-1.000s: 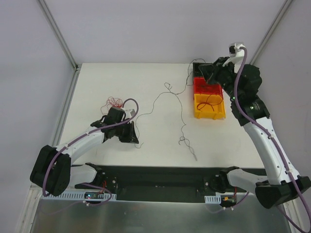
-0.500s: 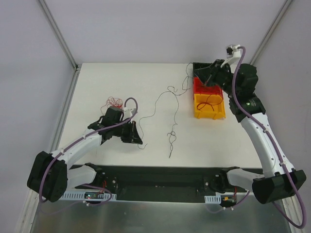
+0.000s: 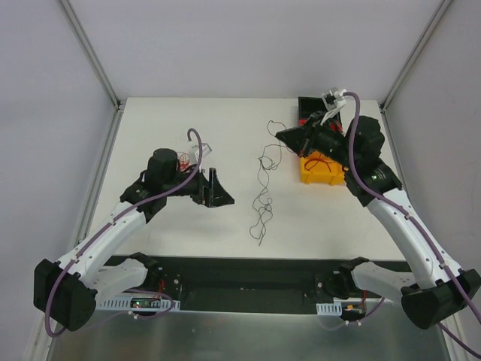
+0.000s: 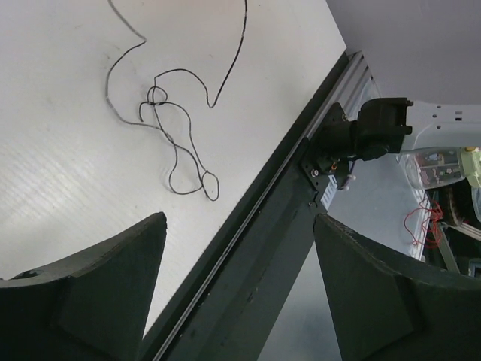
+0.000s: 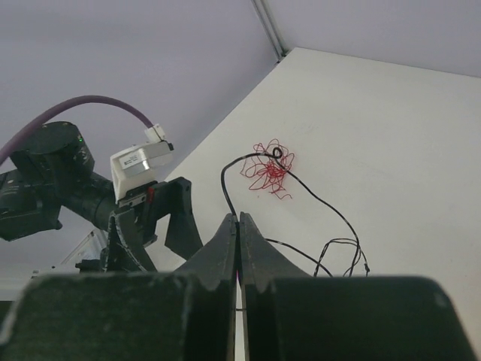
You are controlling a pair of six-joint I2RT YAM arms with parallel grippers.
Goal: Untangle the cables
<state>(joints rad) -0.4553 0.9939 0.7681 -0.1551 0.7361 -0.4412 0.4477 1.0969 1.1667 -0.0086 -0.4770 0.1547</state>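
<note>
1. The left gripper [image 4: 237, 280] is seen with its fingers spread wide and nothing between them. It hovers over the near left part of the worktop [image 3: 150, 120].
2. The red tangle [image 5: 265, 170] lies bunched on the worktop just behind the left arm, partly hidden by it in the top view. It is touched by neither gripper.
3. The black cable [image 4: 155, 96] is strung down the middle of the worktop, well apart from the red tangle. Its upper end is held up and its looped lower end rests on the surface near the front edge.
4. The right gripper [image 5: 239, 219] is closed tight on the upper end of the black cable, which is pinched at the fingertips. It is held above the worktop just left of the yellow bin [image 3: 336, 179].
5. The step in hand is judged to be untangling the black cable, which lies apart from the red bundle.
6. Next, the black cable would probably have to be taken hold of again by the left gripper, while the right keeps holding it up. The red tangle could meanwhile be left lying, with care that no loop of the black cable is dragged back across it.
</note>
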